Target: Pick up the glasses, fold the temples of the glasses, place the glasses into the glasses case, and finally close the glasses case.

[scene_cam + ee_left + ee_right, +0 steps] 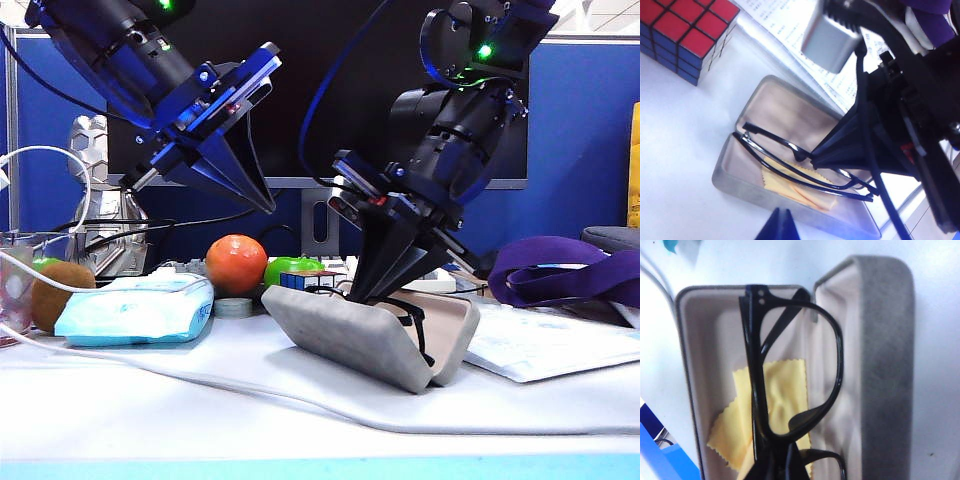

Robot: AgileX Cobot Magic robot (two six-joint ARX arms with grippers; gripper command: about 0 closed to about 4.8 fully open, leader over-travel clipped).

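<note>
1. Inside the open glasses case, above its beige lining, the glasses are thin and black-framed with clear rounded lenses, and the temples lie folded behind the front.
2. A yellow cleaning cloth lies in the case under the glasses.
3. The long axis of the glasses runs along the length of the case; the frame stands on its edge, tilted.
4. The right gripper reaches down into the case, clenched on the glasses at the bridge.
5. The left gripper hangs in the air above the orange, well apart from the case; it is clenched on nothing.
</note>
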